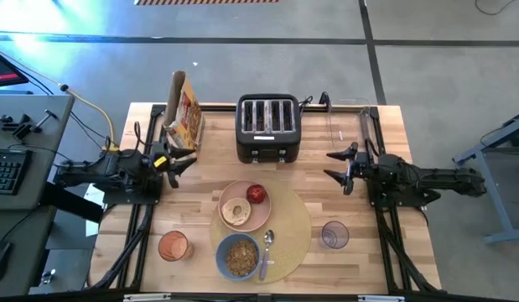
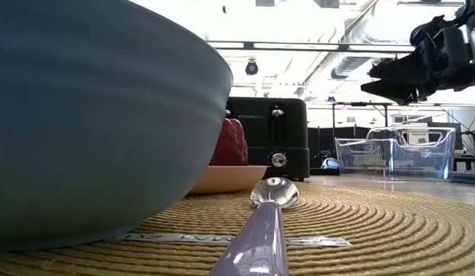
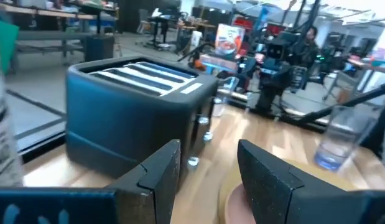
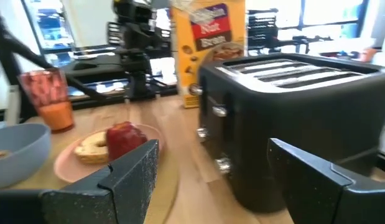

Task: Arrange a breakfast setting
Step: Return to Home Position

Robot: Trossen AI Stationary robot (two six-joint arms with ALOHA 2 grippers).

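Bumps were the worry — left fingers (image 3: 156, 174), partly open and empty, hung by the cereal box (image 1: 185, 109), right fingers (image 4: 127, 171), the same, near the toaster (image 1: 268, 128) — a wild swing might hit either.

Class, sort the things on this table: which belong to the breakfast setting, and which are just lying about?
Setting: placemat, pink plate, bagel, red apple, blue bowl, spoon, orange cup, glass.
Lying about: toaster, cereal box.
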